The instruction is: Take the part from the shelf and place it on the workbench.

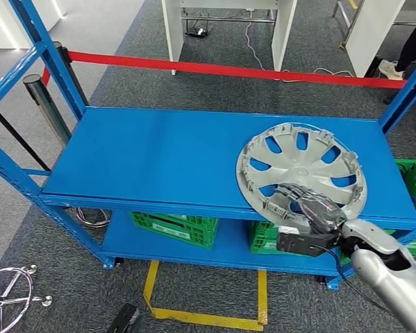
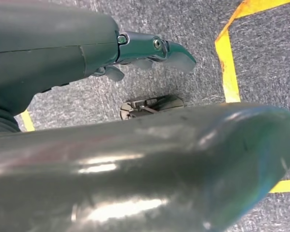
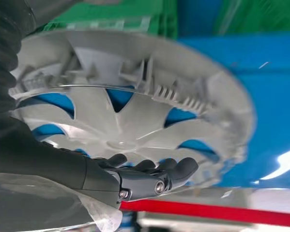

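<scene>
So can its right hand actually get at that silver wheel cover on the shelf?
Probably yes: the right hand already hovers over the wheel cover's near rim, at the blue shelf's front edge, with nothing between them.

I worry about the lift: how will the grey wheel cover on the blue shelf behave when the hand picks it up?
The wheel cover looks like thin moulded plastic with cut-outs, so probably light and fairly stiff. If the right hand holds one edge only, the wide disc may tilt. Its small rim clips look breakable.
</scene>
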Controlling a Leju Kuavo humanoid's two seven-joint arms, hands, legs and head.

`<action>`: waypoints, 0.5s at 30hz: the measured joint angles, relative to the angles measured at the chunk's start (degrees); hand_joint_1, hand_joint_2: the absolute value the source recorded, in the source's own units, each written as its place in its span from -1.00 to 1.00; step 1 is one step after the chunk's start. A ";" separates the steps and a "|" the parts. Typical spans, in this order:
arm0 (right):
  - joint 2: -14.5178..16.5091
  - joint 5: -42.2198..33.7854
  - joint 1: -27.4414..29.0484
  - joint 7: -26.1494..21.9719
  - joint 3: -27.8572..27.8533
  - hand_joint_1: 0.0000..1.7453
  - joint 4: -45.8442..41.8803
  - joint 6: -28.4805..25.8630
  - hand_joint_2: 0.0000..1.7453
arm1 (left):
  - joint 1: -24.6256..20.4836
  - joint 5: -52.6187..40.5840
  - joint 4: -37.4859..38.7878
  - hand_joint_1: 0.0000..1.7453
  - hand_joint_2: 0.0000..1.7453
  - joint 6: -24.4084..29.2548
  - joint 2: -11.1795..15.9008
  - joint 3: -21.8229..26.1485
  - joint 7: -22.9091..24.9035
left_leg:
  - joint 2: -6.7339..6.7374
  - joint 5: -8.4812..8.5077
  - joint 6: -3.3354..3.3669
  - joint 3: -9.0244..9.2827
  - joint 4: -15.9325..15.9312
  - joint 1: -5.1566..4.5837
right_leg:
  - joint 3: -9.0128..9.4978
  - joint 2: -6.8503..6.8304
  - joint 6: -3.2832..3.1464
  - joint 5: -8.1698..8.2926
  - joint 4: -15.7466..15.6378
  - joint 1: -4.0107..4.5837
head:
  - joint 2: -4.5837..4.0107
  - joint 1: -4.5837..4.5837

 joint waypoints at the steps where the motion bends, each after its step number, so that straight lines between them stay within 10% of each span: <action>1: -1.79 -1.50 -0.31 -0.13 0.71 -1.00 -2.22 1.17 1.00 | 0.10 0.12 0.07 -1.00 -1.00 -0.07 0.02 0.16 -0.19 | 0.00 0.00 0.01 -0.04 0.00 0.00 | -0.03 -0.01 0.00 0.00 0.00 0.00 | 0.00 0.00; 15: -18.07 -13.73 -3.12 -1.90 6.19 -1.00 -23.37 0.47 1.00 | 0.61 1.06 0.44 -1.00 -1.00 0.20 0.20 2.02 -1.97 | 0.00 0.06 0.13 -0.21 0.03 -0.03 | -0.18 -0.05 0.05 0.03 0.00 -0.03 | 0.00 0.00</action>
